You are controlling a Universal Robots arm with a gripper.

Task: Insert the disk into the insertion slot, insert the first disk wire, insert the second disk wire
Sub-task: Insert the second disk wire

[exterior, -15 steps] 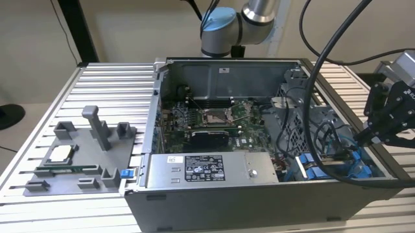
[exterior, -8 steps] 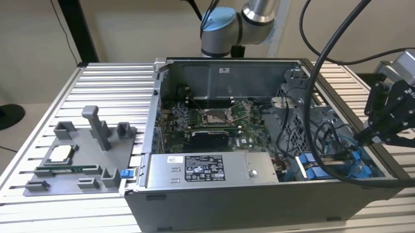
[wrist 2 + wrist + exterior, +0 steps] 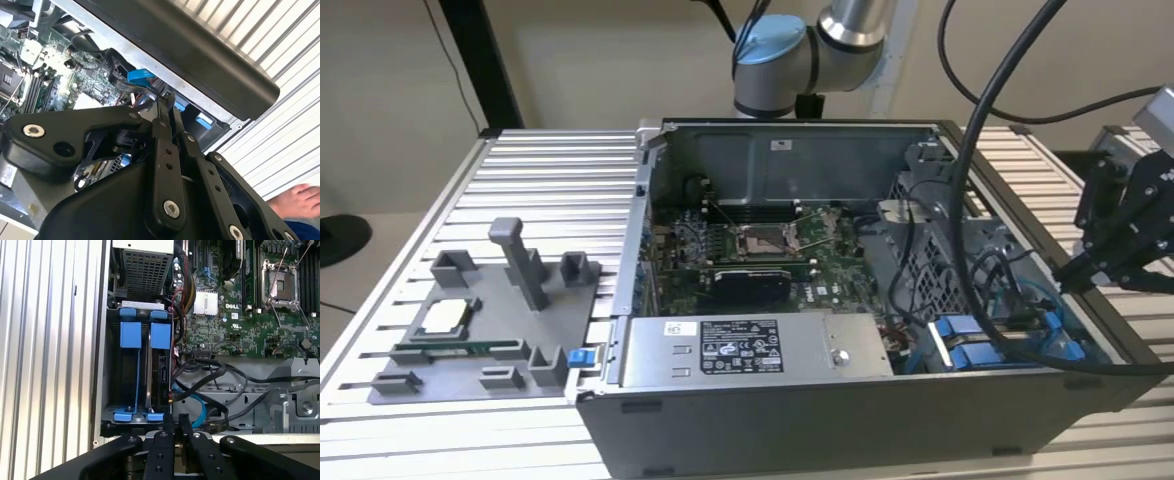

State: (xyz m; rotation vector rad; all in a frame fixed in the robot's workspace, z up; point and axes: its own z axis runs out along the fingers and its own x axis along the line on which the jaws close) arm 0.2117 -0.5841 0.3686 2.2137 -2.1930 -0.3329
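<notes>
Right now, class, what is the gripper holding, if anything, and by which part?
Nothing that shows: the gripper is shut, with no object between its jaws.

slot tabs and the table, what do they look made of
Slot tabs: bright blue, smooth with a slight sheen, so likely moulded plastic. Table: pale silver, matte, ribbed in long straight grooves, so probably extruded aluminium.
</notes>
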